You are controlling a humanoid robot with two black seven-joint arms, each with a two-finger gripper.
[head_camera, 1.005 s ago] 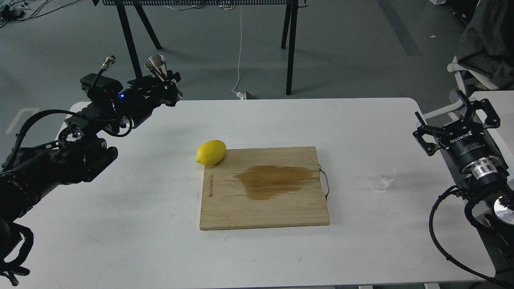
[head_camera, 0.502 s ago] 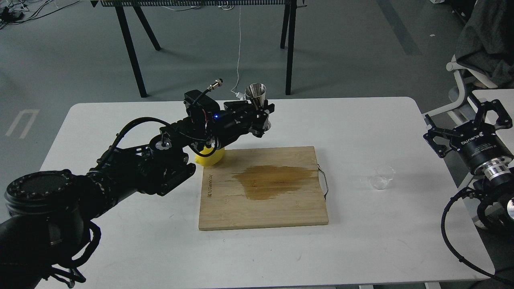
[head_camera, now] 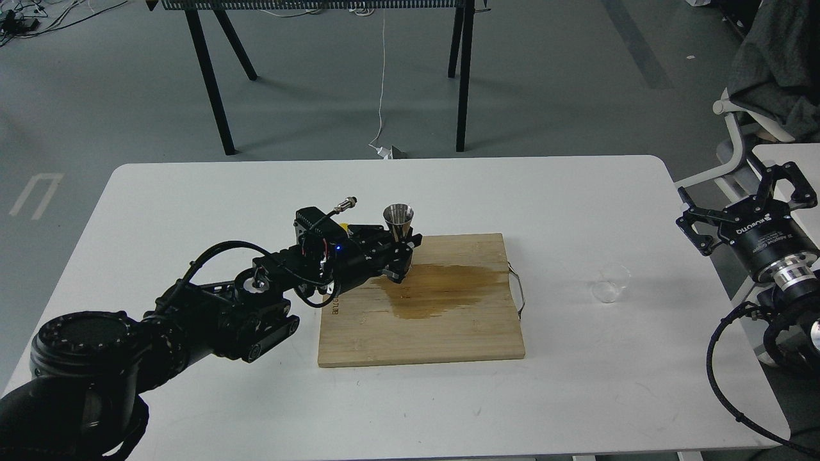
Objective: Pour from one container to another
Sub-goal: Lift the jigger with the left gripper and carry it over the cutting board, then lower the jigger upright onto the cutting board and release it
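Head view: the left gripper (head_camera: 400, 253) is pinched on the waist of the jigger (head_camera: 398, 224), which stands upright with its open cone up and its long axis near vertical. The lower cone is hidden behind the fingers, so I cannot tell whether its foot touches the board (head_camera: 448, 333) or hangs just above it. Directly beyond the gripper's tip and a little to its right lies the brown wet stain (head_camera: 442, 291) on the board. Behind the gripper, by its wrist, only a sliver of the lemon (head_camera: 344, 226) shows.

The cup (head_camera: 610, 283) stands upright on the table (head_camera: 192, 192), well apart from the left gripper, far off to its right, past the board's wire handle (head_camera: 520, 291). From the right gripper (head_camera: 746, 202), whose fingers are spread and hold nothing, the cup lies near, down and to its left, on the side facing the board. So the right arm is clearly the nearer one for the cup.

The pour, I judge, turns on this: cup and jigger are well apart, each by a different arm. The likely next need is for the right gripper to drop onto the cup and carry it left toward the jigger's mouth.
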